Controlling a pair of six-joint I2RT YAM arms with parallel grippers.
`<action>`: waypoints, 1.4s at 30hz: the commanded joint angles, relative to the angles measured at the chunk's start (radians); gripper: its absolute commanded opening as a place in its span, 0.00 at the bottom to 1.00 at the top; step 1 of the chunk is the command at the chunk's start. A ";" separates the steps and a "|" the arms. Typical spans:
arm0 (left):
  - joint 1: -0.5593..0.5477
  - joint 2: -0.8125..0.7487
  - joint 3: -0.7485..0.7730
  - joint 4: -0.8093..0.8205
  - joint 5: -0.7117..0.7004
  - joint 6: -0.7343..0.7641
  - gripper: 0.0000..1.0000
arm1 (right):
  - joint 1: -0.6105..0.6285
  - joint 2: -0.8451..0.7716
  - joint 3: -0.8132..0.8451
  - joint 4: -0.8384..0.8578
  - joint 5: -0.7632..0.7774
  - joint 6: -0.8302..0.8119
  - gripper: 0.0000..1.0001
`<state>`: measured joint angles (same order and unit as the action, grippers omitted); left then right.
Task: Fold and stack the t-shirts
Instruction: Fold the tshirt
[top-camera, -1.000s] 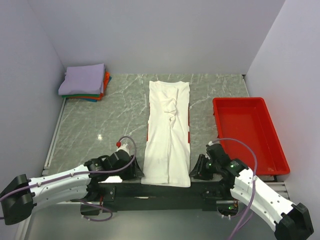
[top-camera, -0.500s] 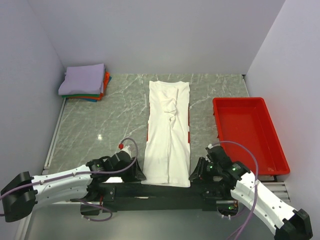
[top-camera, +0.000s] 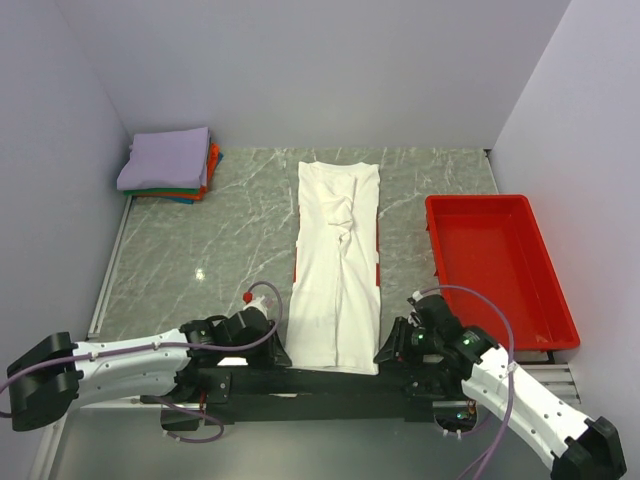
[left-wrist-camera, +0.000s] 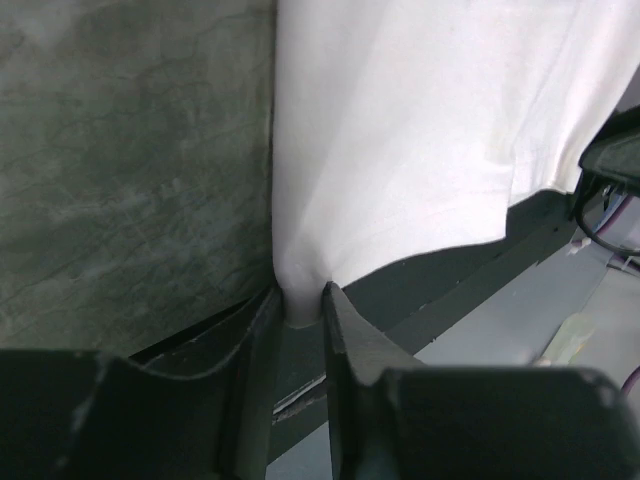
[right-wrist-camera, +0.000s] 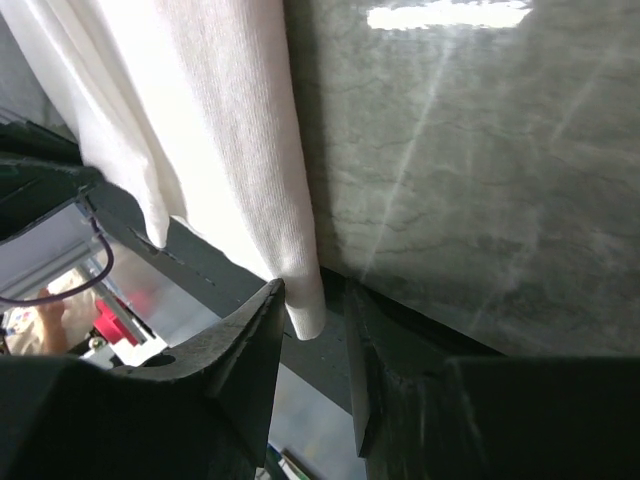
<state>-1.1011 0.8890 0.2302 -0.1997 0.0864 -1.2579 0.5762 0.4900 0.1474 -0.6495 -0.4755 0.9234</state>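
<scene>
A white t-shirt (top-camera: 337, 270) lies in the middle of the marble surface (top-camera: 220, 250), already folded lengthwise into a narrow strip. Its long axis runs straight from the near edge toward the back wall. The near end, which looks like the hem, overhangs the front edge. Which end holds the collar cannot be told.

The left pincer (left-wrist-camera: 300, 300) is clamped on the near left corner of the cloth, which bunches between its fingers. The right pincer (right-wrist-camera: 315, 300) sits at the near right corner with its fingers apart. The cloth hangs loose in the gap, not yet gripped.

The step in hand appears to be taking both near corners for the crosswise fold. The next move likely calls for the right pincer to close on its corner. Both arms would then lift together and carry the near end toward the far end, keeping the edges level.

A stack of folded t-shirts (top-camera: 168, 165), lavender on top, waits in the far left corner.
</scene>
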 joint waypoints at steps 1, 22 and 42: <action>-0.011 0.018 -0.012 -0.003 -0.008 -0.001 0.24 | 0.022 0.041 -0.031 0.031 -0.006 0.006 0.38; -0.049 -0.019 0.011 -0.021 -0.020 -0.015 0.01 | 0.085 -0.030 0.041 -0.058 0.034 0.017 0.45; -0.062 -0.065 0.158 -0.159 -0.083 0.069 0.01 | 0.186 0.038 0.210 -0.064 0.182 0.055 0.00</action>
<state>-1.1553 0.8455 0.2844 -0.3042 0.0414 -1.2476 0.7551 0.5144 0.2237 -0.6971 -0.3542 1.0100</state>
